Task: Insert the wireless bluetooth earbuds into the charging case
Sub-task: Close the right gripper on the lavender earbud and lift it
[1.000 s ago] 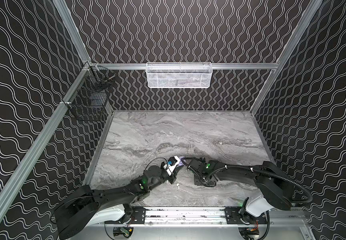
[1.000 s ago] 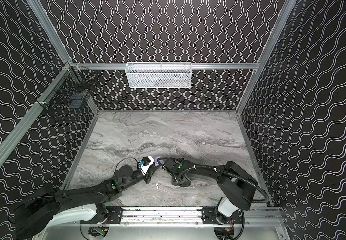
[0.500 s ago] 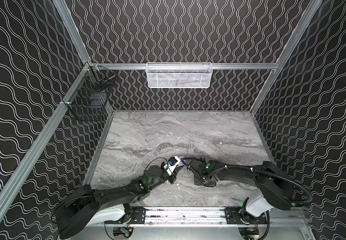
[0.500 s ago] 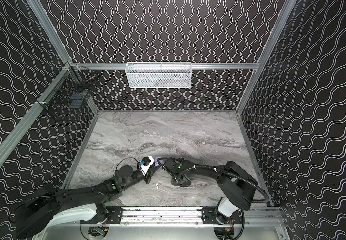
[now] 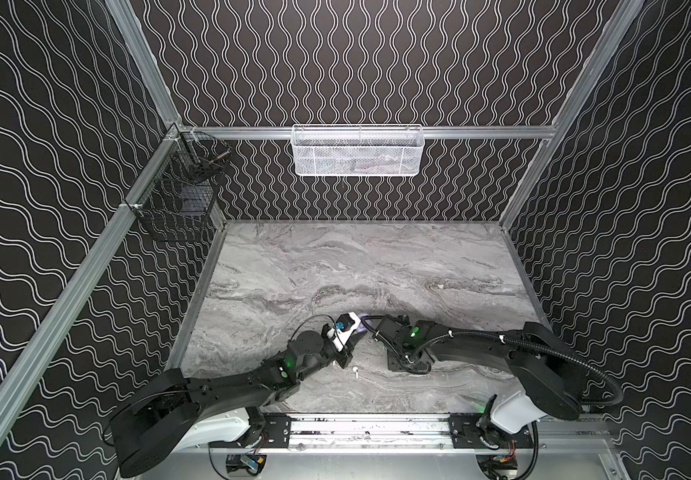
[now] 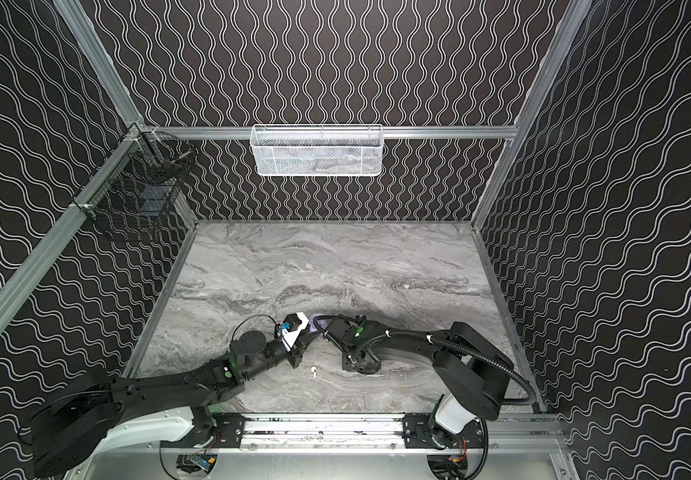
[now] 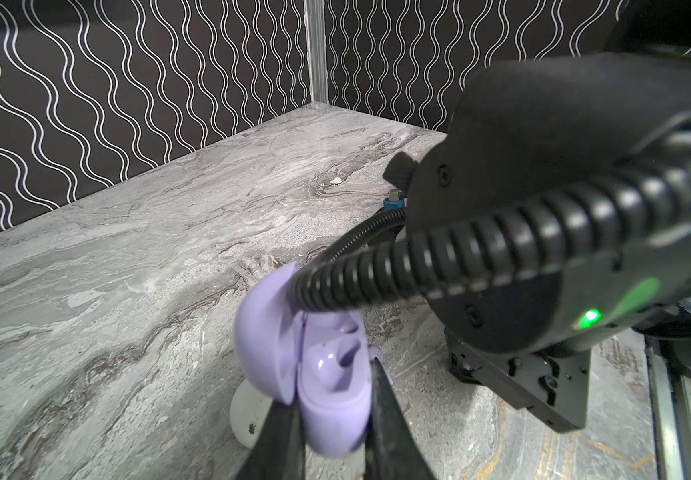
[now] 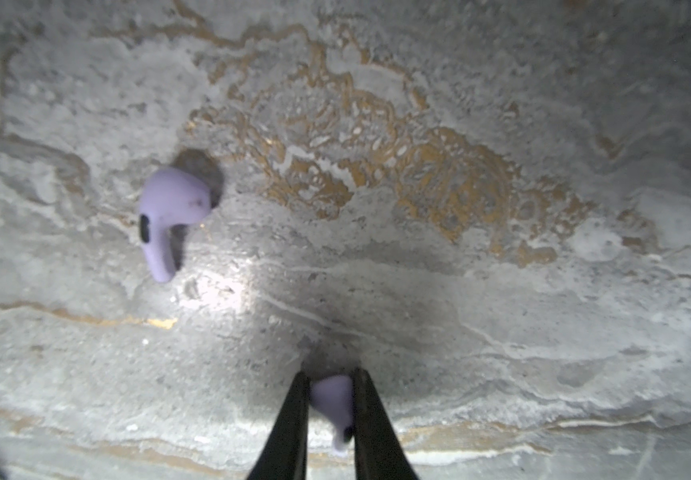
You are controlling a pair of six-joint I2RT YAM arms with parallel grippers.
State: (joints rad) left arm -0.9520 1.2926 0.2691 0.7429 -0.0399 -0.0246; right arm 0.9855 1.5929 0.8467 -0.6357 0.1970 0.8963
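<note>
My left gripper [image 7: 333,392] is shut on the base of a lavender charging case [image 7: 331,411], held well above the table with its lid [image 7: 264,332] open. Both top views show only an edge of the case [image 5: 361,323] [image 6: 314,322] past the left wrist. My right gripper [image 8: 329,374] points down at the table beside it and is shut on a lavender earbud [image 8: 332,401], stem toward the camera. A second lavender earbud [image 8: 169,208] lies loose on the marble. A white earbud [image 5: 355,369] [image 6: 313,369] lies on the table between the two arms.
A round white case [image 7: 248,411] sits on the table right behind the lavender one. A small white bit [image 5: 440,286] lies farther back on the right. A white mesh basket [image 5: 358,151] hangs on the back wall, a black wire basket [image 5: 177,199] on the left rail.
</note>
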